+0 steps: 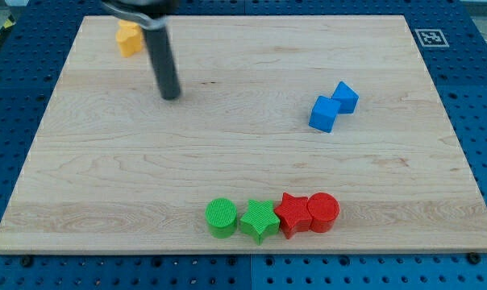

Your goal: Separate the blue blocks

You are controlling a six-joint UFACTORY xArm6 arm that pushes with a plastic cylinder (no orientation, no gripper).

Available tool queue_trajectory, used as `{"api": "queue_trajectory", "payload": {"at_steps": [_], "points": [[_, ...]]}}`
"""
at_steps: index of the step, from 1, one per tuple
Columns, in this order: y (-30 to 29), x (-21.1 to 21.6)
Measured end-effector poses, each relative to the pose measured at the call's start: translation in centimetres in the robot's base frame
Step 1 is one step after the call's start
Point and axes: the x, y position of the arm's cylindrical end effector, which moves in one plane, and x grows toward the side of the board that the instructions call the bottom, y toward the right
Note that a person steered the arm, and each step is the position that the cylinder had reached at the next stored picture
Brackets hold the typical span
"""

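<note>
Right now my tip (171, 96) is sitting in the upper-left part of the counter (106, 177), w/ the rod rising up and out at the view's top. No jaws on this end effector, just a plain dark rod, so nothing is being held and it's touching no block.

Key relation: the blue pair is lying well apart from the tip, off toward the view's right and slightly lower. Larger blue cube (325, 113) is sitting at lower-left of the pair, smaller blue triangular block at upper-right, and the two are touching at a corner/edge. So the pair's long axis is running diagonally, lower-left to upper-right. The larger cube is the nearer one to the tip. My judgement: the tip needs to be crossing the open wood rightward, then coming in across that diagonal, at the seam or against one block only, to split them w/o dragging both along.

Other stuff: yellow block (128, 38) is sitting just left of the rod near the top-left corner, partly hidden, shape unclear. Along the bottom, a row is running left to right: green cylinder (221, 218), green star (259, 220), red star (292, 214), red cylinder (323, 213), each touching or nearly touching its neighbour, none in the path.

Writing: none readable. Only a black-and-white fiducial marker (428, 36) at the top-right corner; no brands.
</note>
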Motion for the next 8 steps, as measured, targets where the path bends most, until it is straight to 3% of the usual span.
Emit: {"api": "queue_trajectory", "payload": {"at_steps": [1,3,5,6,8], "points": [[7.8,5.2],[23.0,6.2],[16.4,1.2],[16.3,-0.3],[25.6,-0.1]]}}
